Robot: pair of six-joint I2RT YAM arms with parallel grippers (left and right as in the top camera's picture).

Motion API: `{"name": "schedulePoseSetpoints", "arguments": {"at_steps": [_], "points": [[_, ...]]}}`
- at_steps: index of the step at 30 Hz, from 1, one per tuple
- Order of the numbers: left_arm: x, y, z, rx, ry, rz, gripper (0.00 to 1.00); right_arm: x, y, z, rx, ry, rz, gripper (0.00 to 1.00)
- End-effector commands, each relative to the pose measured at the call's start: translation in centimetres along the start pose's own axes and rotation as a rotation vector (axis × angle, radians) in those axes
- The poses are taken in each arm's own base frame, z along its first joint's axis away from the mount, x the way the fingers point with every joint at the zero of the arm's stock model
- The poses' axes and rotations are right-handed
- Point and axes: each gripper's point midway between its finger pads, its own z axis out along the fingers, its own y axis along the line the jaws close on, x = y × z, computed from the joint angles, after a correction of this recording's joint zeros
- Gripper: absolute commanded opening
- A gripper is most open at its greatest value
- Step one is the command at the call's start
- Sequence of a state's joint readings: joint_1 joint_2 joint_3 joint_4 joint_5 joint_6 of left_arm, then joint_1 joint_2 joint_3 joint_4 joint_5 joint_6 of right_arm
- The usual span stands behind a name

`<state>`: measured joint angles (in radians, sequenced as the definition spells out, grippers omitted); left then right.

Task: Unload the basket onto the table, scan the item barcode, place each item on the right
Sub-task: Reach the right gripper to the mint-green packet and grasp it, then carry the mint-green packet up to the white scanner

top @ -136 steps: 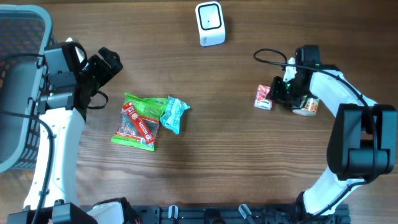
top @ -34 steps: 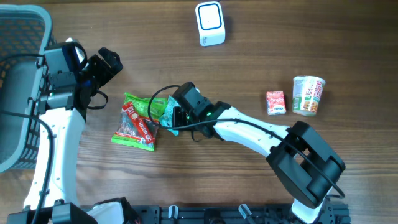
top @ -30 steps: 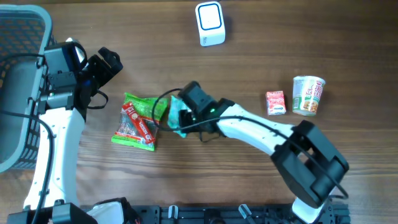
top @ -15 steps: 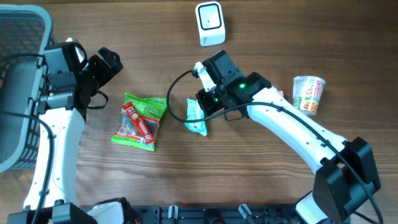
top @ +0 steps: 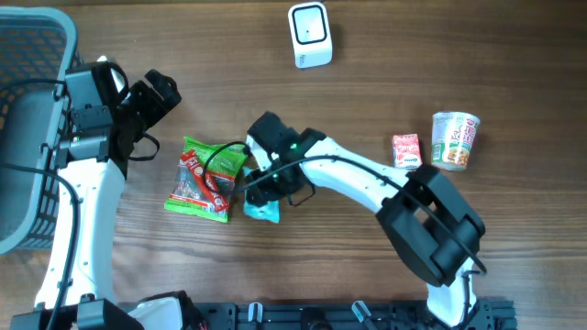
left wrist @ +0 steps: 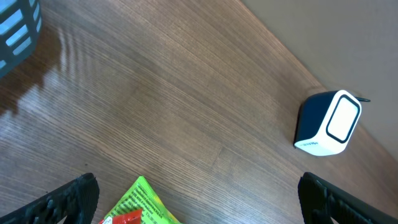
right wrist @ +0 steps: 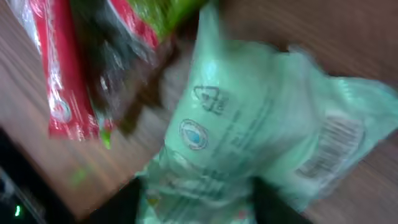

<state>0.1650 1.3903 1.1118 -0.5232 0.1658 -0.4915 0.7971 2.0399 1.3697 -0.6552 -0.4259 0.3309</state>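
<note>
Here, nearest the lower edge of the overhead view, the desk (top: pixel 367 275) shows as brown wood. Just above that, left of centre, the teal packet (top: pixel 261 210) lies on the desk, its left edge touching or just beside the green snack bag (top: pixel 205 178), which has a red strip across it. The right tool (top: pixel 266 188) hangs right over the packet's upper end, its arm running in from the right of the frame.

In the right wrist view the packet fills most of the frame, blurred. A recycling mark shows near the middle, and the barcode (right wrist: pixel 328 151) sits at the right, facing the camera. Two dark shapes at the bottom edge stand on either side of the packet, but the blur is too strong. I cannot tell whether this tool is clamped on the packet or apart from it.

Further right, at mid-height, a small red carton (top: pixel 406 151) stands just beside a cup (top: pixel 456 140) with a printed wrap. At the left, the left tool (top: pixel 158 95) hovers above the desk, apart from the snack bag. Its wrist view shows the fingers (left wrist: pixel 71 198) spread wide at the bottom corners with nothing between them. The grey basket (top: pixel 32 41) fills the upper left corner. Farthest off, at the top centre, the white scanner (top: pixel 309 35) stands alone, well apart from the packet.
</note>
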Motion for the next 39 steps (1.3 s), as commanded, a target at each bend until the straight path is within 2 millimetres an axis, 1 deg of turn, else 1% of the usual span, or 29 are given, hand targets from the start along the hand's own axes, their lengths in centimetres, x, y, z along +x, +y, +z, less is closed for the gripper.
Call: {"name": "schedulePoseSetpoints", "arguments": {"at_steps": [1,2,4,5,7,9,11,13,15,17,18,19,20,21,22,24,25,26,27,29,30,31,32,33,34,35,36,37,39], "points": [[-0.2,-0.1,-0.2,0.007,-0.005,0.005,1.00,-0.6,-5.8,-4.6,0.093,-0.029,0.029,0.83],[-0.2,-0.1,-0.2,0.007,-0.005,0.005,1.00,-1.1,-6.5,-7.0,0.076,-0.071,0.061,0.83],[-0.2,-0.1,-0.2,0.007,-0.005,0.005,1.00,-1.9,-4.4,-10.1,-0.072,-0.135,0.022,0.76],[-0.2,-0.1,-0.2,0.007,-0.005,0.005,1.00,-1.9,-4.1,-11.6,-0.047,-0.167,0.036,0.58],[-0.2,-0.1,-0.2,0.006,-0.005,0.005,1.00,-0.8,-4.5,-11.3,0.009,-0.129,0.088,0.58],[-0.2,-0.1,-0.2,0.007,-0.005,0.005,1.00,1.6,-6.6,-9.6,0.228,-0.076,0.177,0.59],[-0.2,-0.1,-0.2,0.007,-0.005,0.005,1.00,2.3,-8.7,-9.0,0.402,-0.088,0.174,0.46],[-0.2,-0.1,-0.2,0.007,-0.005,0.005,1.00,2.4,-10.9,-8.9,0.518,-0.129,0.188,0.38],[-0.2,-0.1,-0.2,0.007,-0.005,0.005,1.00,2.4,-12.0,-8.0,0.533,-0.156,0.179,0.37],[-0.2,-0.1,-0.2,0.006,-0.005,0.005,1.00,4.3,-12.0,-6.5,0.496,-0.098,0.187,0.35],[-0.2,-0.1,-0.2,0.006,-0.005,0.005,1.00,5.3,-12.5,-6.0,0.505,-0.074,0.189,0.34],[-0.2,-0.1,-0.2,0.006,-0.005,0.005,1.00,6.4,-13.1,-5.3,0.511,-0.044,0.162,0.30],[-0.2,-0.1,-0.2,0.007,-0.005,0.005,1.00,7.5,-13.6,-4.9,0.521,-0.013,0.138,0.17],[-0.2,-0.1,-0.2,0.006,-0.005,0.005,1.00,8.4,-14.3,-4.8,0.551,0.022,0.094,0.08],[-0.2,-0.1,-0.2,0.007,-0.005,0.005,1.00,9.0,-15.6,-5.8,0.643,0.043,0.074,0.07],[-0.2,-0.1,-0.2,0.007,-0.005,0.005,1.00,8.7,-18.0,-7.8,0.821,0.021,0.054,0.09],[-0.2,-0.1,-0.2,0.007,-0.005,0.005,1.00,8.2,-18.4,-8.3,0.858,0.006,0.041,0.09],[-0.2,-0.1,-0.2,0.007,-0.005,0.005,1.00,7.5,-18.2,-8.4,0.854,-0.003,0.003,0.09],[-0.2,-0.1,-0.2,0.007,-0.005,0.005,1.00,5.9,-17.5,-8.8,0.836,-0.034,-0.030,0.10],[-0.2,-0.1,-0.2,0.007,-0.005,0.005,1.00,3.5,-15.1,-10.1,0.758,-0.058,-0.086,0.25],[-0.2,-0.1,-0.2,0.007,-0.005,0.005,1.00,2.4,-12.9,-11.1,0.682,-0.068,-0.103,0.36],[-0.2,-0.1,-0.2,0.007,-0.005,0.005,1.00,1.6,-11.3,-12.3,0.637,-0.084,-0.099,0.53],[-0.2,-0.1,-0.2,0.007,-0.005,0.005,1.00,1.0,-9.9,-13.5,0.595,-0.101,-0.087,0.75],[-0.2,-0.1,-0.2,0.007,-0.005,0.005,1.00,0.6,-9.5,-14.2,0.573,-0.123,-0.054,0.79],[-0.2,-0.1,-0.2,0.007,-0.005,0.005,1.00,0.7,-9.4,-14.4,0.534,-0.136,0.009,0.79],[-0.2,-0.1,-0.2,0.007,-0.005,0.005,1.00,1.1,-9.7,-14.3,0.489,-0.122,0.070,0.75],[-0.2,-0.1,-0.2,0.007,-0.005,0.005,1.00,1.6,-9.7,-13.9,0.424,-0.104,0.131,0.76],[-0.2,-0.1,-0.2,0.006,-0.005,0.005,1.00,2.1,-10.4,-13.3,0.373,-0.092,0.188,0.76],[-0.2,-0.1,-0.2,0.007,-0.005,0.005,1.00,3.1,-13.0,-12.4,0.367,-0.100,0.316,0.79]]}}
